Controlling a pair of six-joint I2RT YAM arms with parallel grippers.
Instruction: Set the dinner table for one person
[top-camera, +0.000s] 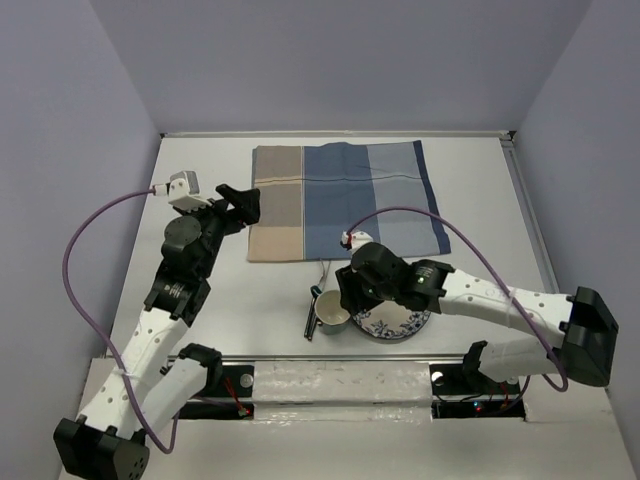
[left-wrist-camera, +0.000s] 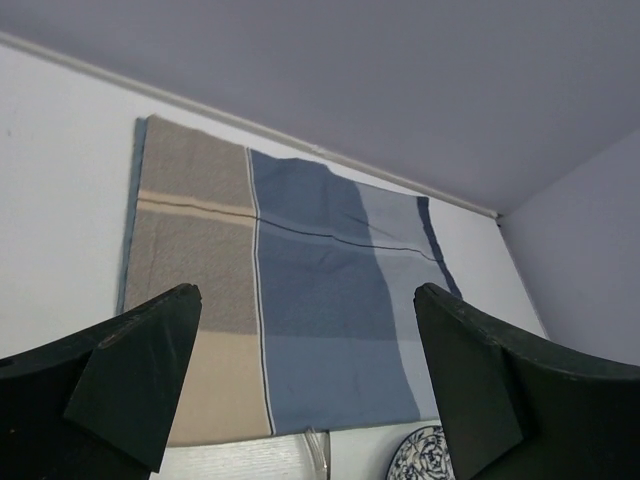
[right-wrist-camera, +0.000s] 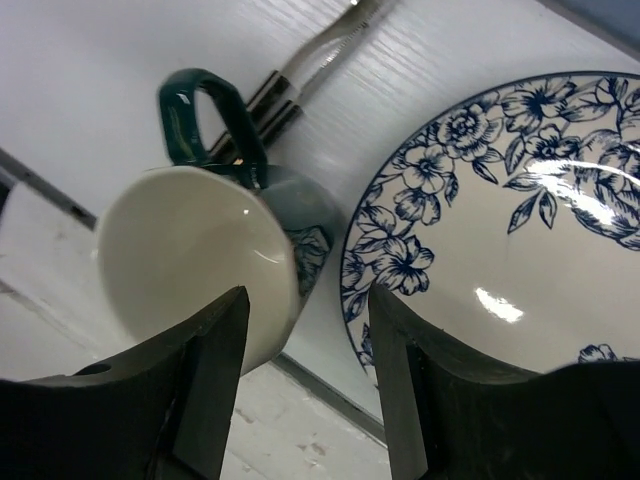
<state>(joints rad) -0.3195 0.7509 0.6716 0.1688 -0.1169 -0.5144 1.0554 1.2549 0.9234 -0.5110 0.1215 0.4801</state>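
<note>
Two pincers show, both with jaws apart and empty. The right pincer (right-wrist-camera: 310, 300) hangs low over the near middle of the table (top-camera: 480, 210), where the green-handled cup (right-wrist-camera: 200, 250) sits just left of the floral plate (right-wrist-camera: 400, 260); cutlery (right-wrist-camera: 300, 75) lies just left of the cup. The left pincer (top-camera: 240, 203) hovers by the left edge of the striped placemat (top-camera: 345, 200), spread at the far middle. Nothing stands on the placemat, so the setting seems barely begun; next likely calls for gripping the cup or plate and carrying it onto the cloth
</note>
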